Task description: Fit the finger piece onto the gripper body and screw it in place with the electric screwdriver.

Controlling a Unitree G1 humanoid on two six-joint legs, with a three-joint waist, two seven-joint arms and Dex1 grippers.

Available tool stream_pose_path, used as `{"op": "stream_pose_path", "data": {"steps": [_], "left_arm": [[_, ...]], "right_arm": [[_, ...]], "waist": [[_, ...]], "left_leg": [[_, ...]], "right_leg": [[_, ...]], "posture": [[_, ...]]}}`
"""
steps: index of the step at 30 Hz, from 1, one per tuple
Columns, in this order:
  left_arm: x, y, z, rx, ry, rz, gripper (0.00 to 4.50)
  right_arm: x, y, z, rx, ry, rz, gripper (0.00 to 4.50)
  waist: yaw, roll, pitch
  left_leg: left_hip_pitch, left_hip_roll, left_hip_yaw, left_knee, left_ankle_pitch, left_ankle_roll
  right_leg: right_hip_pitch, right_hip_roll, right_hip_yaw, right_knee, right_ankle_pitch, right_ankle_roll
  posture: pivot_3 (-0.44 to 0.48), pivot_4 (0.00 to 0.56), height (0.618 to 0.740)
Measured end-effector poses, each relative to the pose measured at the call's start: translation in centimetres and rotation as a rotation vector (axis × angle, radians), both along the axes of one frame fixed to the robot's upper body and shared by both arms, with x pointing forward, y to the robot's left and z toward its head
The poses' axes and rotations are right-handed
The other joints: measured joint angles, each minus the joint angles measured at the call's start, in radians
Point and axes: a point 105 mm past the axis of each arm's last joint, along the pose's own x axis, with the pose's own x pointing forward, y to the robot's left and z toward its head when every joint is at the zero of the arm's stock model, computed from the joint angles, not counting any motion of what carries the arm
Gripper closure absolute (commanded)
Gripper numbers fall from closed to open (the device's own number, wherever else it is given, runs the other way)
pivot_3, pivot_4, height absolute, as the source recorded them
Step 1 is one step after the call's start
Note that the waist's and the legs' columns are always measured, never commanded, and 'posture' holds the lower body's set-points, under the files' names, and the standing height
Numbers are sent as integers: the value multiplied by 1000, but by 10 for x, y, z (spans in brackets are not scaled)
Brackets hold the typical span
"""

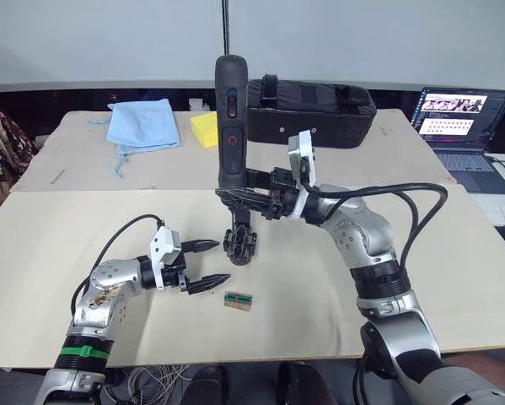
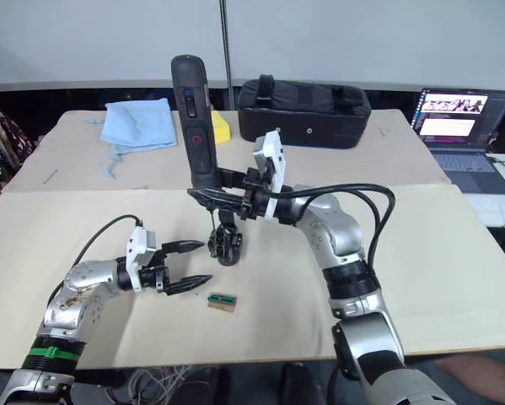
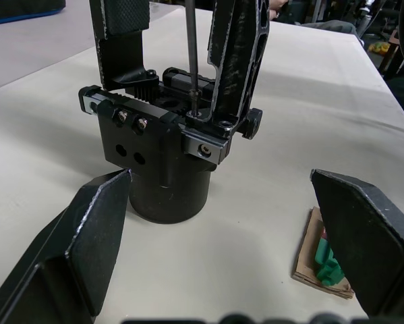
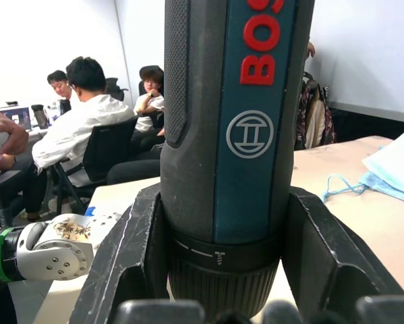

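You're clamping the electric screwdriver (image 1: 231, 118) upright in the right gripper (image 1: 250, 196), left gripper (image 1: 203, 264) idling open; any tilt risks slipping its bit off the gripper body (image 1: 239, 240).

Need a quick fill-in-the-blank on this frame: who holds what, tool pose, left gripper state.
1. The thick black cylindrical electric screwdriver is clamped in the ____ gripper.
2. Its thin metal bit points ____ into the small black gripper body.
3. The left gripper is ____ and holds nothing.

Missing: right; down; open
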Motion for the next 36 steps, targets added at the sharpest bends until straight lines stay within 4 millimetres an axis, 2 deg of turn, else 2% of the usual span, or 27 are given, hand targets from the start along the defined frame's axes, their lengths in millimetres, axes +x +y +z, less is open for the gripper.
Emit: {"op": "stream_pose_path", "data": {"steps": [26, 31, 36], "left_arm": [[1, -4, -2, -3, 0, 1, 0], [7, -9, -1, 11, -12, 4, 0], [18, -11, -14, 67, 15, 33, 0]], "right_arm": [[-2, 0, -6, 1, -1, -1, 2578], [-3, 1, -6, -3, -10, 1, 2578], [-4, 2, -6, -7, -16, 6, 2578]], "waist": [[0, 0, 0], [0, 0, 0], [0, 0, 0]], "left_leg": [[0, 0, 0, 0, 0, 0], [0, 0, 0, 0, 0, 0], [0, 0, 0, 0, 0, 0]], "right_leg": [[0, 0, 0, 0, 0, 0], [0, 0, 0, 0, 0, 0], [0, 0, 0, 0, 0, 1]], "posture": [[0, 150, 740], [0, 150, 740], [0, 150, 740]]}}
